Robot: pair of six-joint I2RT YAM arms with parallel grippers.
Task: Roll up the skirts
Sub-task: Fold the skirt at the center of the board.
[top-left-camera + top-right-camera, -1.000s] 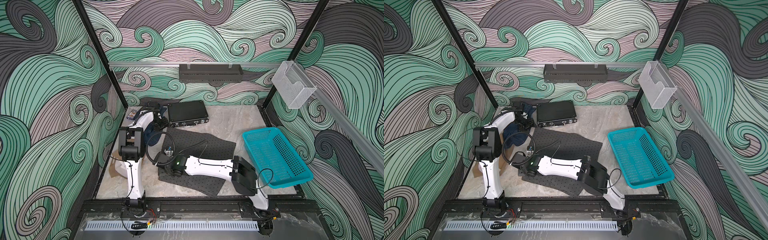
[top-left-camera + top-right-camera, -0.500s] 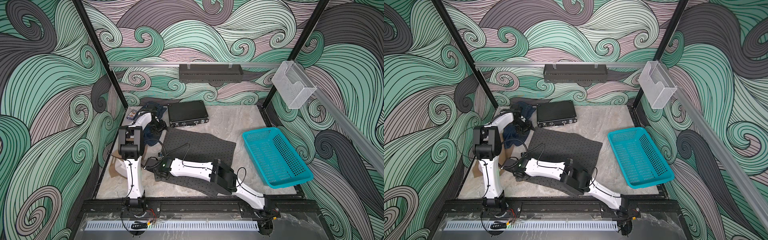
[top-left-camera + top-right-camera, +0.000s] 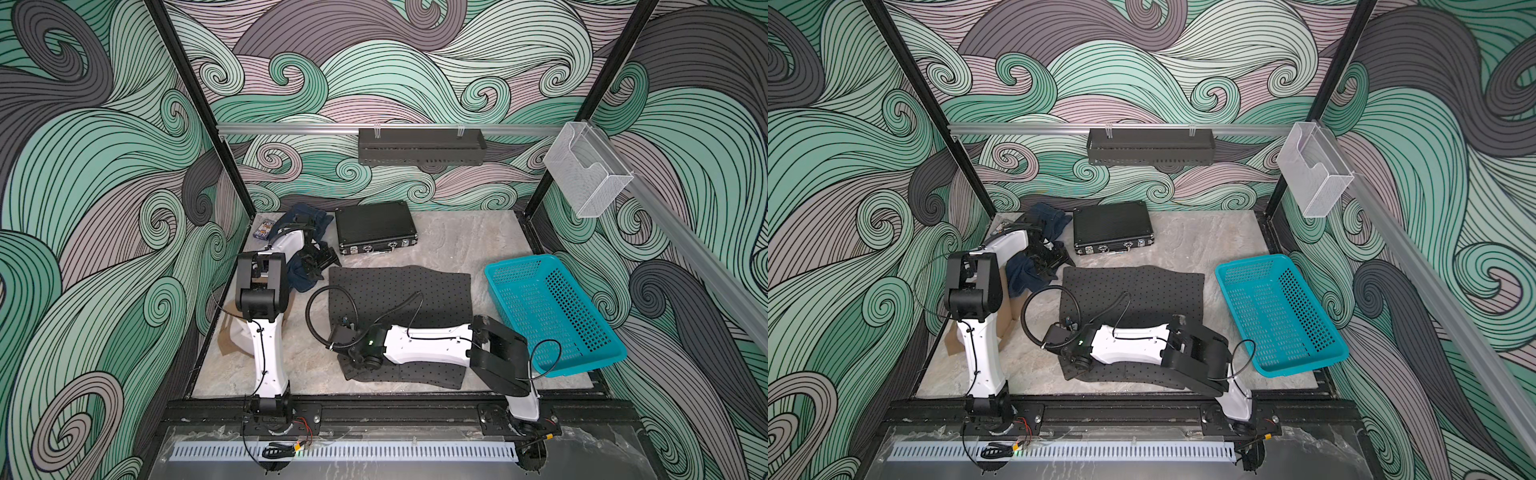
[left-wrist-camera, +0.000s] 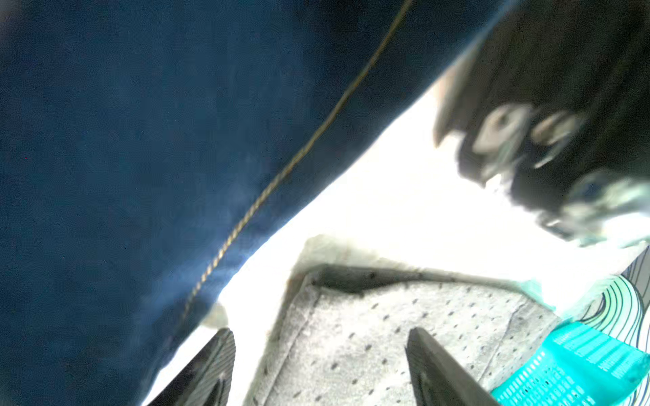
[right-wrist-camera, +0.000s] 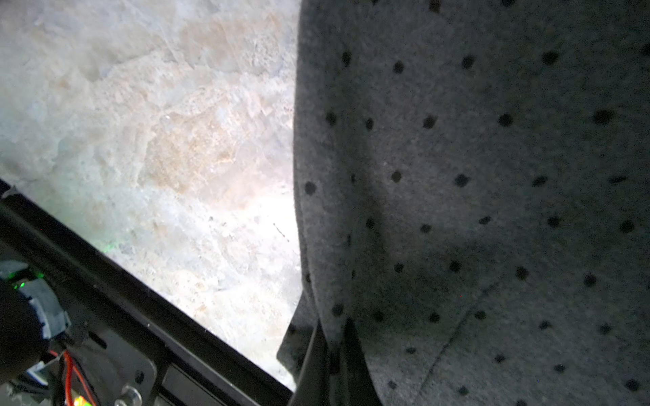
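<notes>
The dark grey dotted skirt [image 3: 399,291] lies flat in the middle of the table, seen in both top views. My right gripper [image 5: 332,334] is shut on a fold at its near left corner [image 3: 353,370]. The dark blue denim skirt [image 3: 301,274] is bunched at the far left. My left gripper [image 3: 322,259] hangs open just beside it, with nothing between its fingers [image 4: 225,351]; the denim [image 4: 140,158] fills much of the left wrist view. A tan-brown skirt [image 3: 228,336] lies by the left wall, partly hidden behind the left arm.
A black hard case [image 3: 374,226] sits at the back, close to the left gripper. A teal plastic basket [image 3: 552,311] stands at the right, beside the dotted skirt. A small blue box [image 3: 264,228] lies in the far left corner. The black front rail [image 5: 105,291] runs near the right gripper.
The right arm swung toward the table's near edge and its gripper pulled the dotted skirt's near left corner along. The left gripper opened wider and stayed by the denim.
</notes>
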